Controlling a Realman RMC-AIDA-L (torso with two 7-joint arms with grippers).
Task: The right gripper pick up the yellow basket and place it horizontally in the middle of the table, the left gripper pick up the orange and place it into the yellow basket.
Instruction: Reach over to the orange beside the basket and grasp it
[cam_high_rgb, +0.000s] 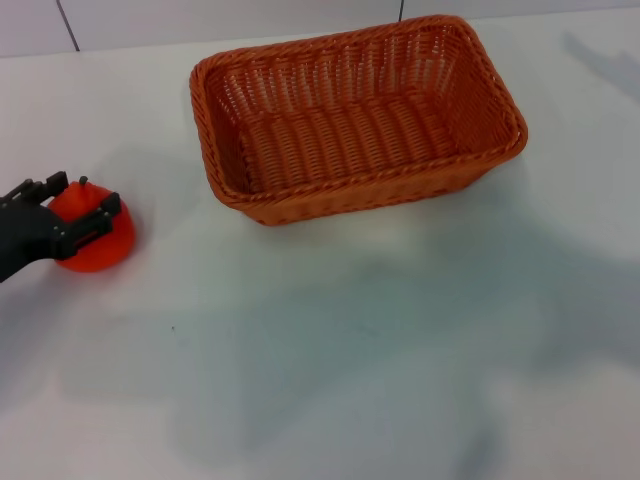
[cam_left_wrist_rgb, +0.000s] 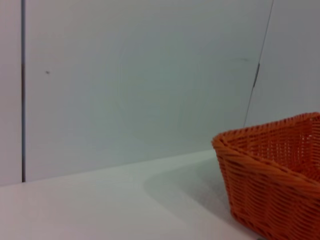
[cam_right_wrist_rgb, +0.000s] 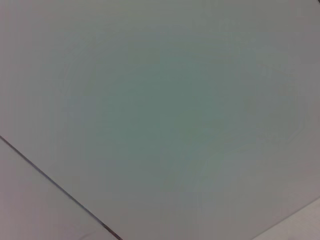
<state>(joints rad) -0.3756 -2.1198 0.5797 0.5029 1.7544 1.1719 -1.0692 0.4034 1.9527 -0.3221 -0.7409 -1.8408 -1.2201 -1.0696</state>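
Orange (cam_high_rgb: 92, 238) remains on table (cam_high_rgb: 350, 380), left of yellow basket (cam_high_rgb: 355, 115), which is placed and empty. Left gripper (cam_high_rgb: 80, 215) straddles it, fingers open; lift and deposit outstanding.

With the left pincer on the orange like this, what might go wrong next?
1. The left pincer sits around the orange from the left side, seemingly off its middle; the round fruit may slip or roll away.
2. The basket has a raised rim; a low carry might knock the orange against it.
3. The basket is light-looking wicker; a bump may shift it.
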